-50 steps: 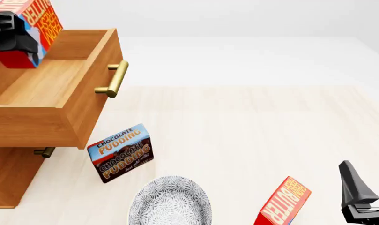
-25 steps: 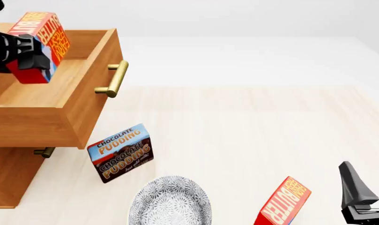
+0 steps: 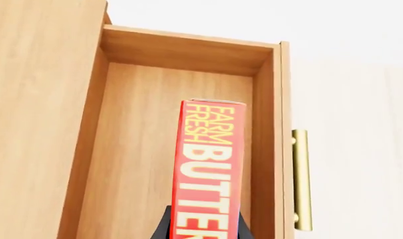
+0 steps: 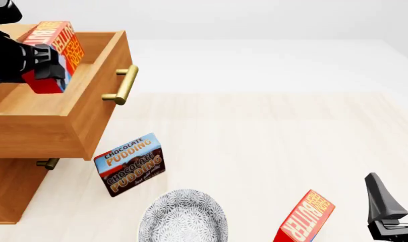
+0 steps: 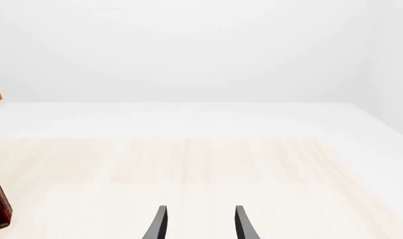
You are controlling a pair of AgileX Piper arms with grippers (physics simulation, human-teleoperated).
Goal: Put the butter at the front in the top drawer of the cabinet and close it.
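Butter, the small red "BUTTER" carton (image 4: 54,53), sits clamped in my left gripper (image 3: 202,225) above the pulled-out honey-brown top drawer (image 4: 39,123); my right gripper (image 5: 198,223) gapes empty

Butter (image 4: 56,53): small red carton, orange-yellow face, "FARM FRESH BUTTER" lettering. Clamped at its lower end in the left end effector (image 4: 42,65), tilted, suspended over the open top drawer (image 4: 56,108); in the left wrist view the carton (image 3: 209,169) stands edge-on above the drawer floor (image 3: 141,149), contact with the floor not discernible.

Top drawer: honey-brown wood, pulled fully out, interior bare wood, brass bar handle (image 4: 124,84) on its front panel.

Cabinet (image 4: 8,189): honey-brown body at the bench's left side; lower drawer shut, only its handle end (image 4: 48,163) visible.
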